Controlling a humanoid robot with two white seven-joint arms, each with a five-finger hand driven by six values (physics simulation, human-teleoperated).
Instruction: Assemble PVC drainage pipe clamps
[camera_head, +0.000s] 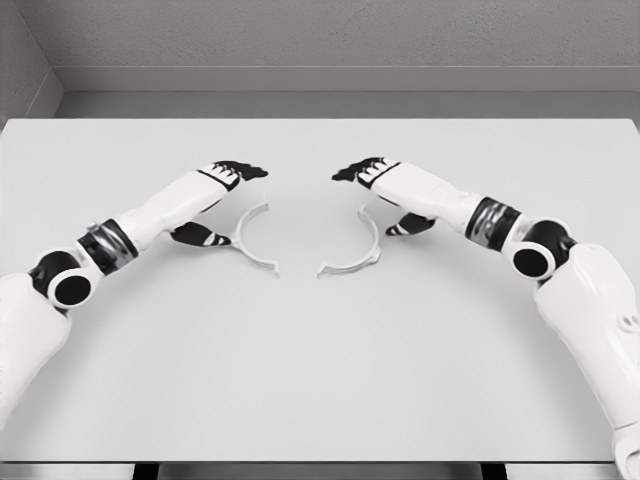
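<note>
While both arms reach inward over the white table (320, 380), two white half-ring clamp pieces lie flat near its middle, their open sides facing each other with a gap between them. Just beside the left hand (222, 190), the left clamp half (250, 240) curves from under the black fingertips (245, 171) down past the thumb, which lies at its outer edge. Mirroring this, the right clamp half (362, 250) sits below the right hand (385, 185), whose thumb is close to its outer edge. Both hands have loosely spread fingers and grasp nothing; whether the thumbs touch the pieces cannot be told.
</note>
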